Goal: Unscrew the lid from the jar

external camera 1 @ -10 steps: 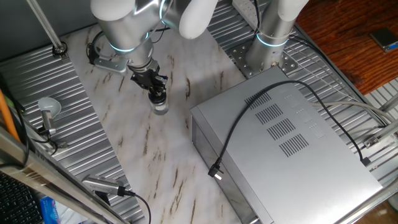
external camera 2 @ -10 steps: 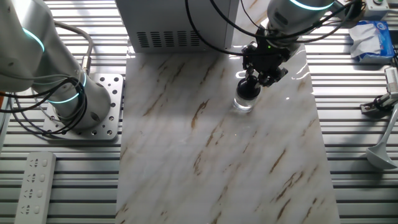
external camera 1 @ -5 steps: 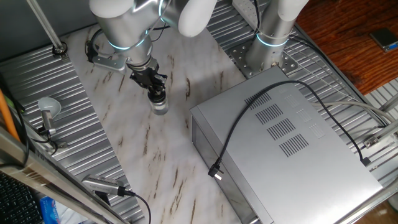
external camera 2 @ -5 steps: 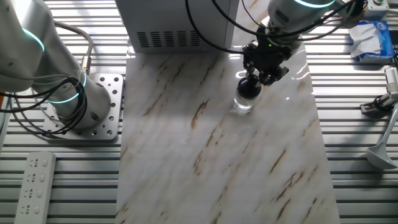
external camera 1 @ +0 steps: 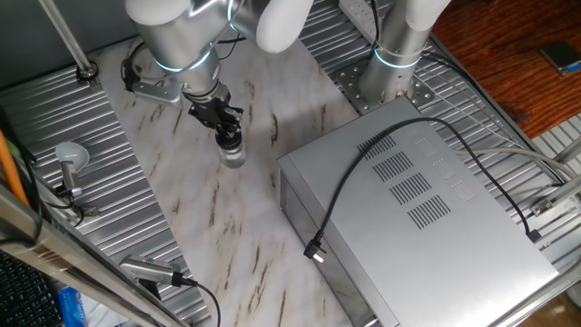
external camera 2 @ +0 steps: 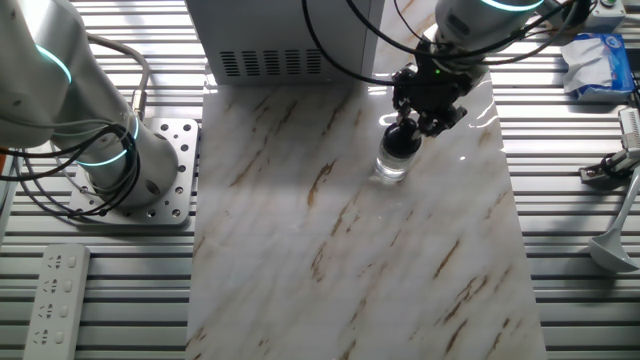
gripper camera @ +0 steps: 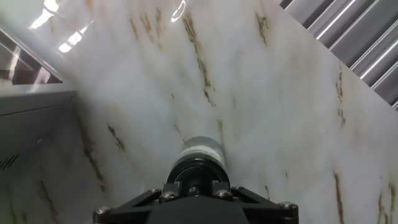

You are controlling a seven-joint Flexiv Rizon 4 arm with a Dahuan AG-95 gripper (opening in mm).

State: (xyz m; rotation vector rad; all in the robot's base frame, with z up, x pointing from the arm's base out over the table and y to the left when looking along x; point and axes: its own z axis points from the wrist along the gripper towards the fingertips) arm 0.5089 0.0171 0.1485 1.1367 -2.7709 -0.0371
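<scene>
Since a second ago your arm's barely shifted: fingers (external camera 2: 409, 127) still clamped on the lid (external camera 2: 400, 140) atop the jar (external camera 2: 391, 168), upright on the marble tabletop (external camera 2: 300, 250), grey metal box (external camera 1: 418, 218) nearby.

My silver arm bends down over the table, wrist pointing downward, and my black two-finger gripper (external camera 2: 404, 130) has its fingers closed around the small dark round lid (external camera 2: 400, 141).
</scene>
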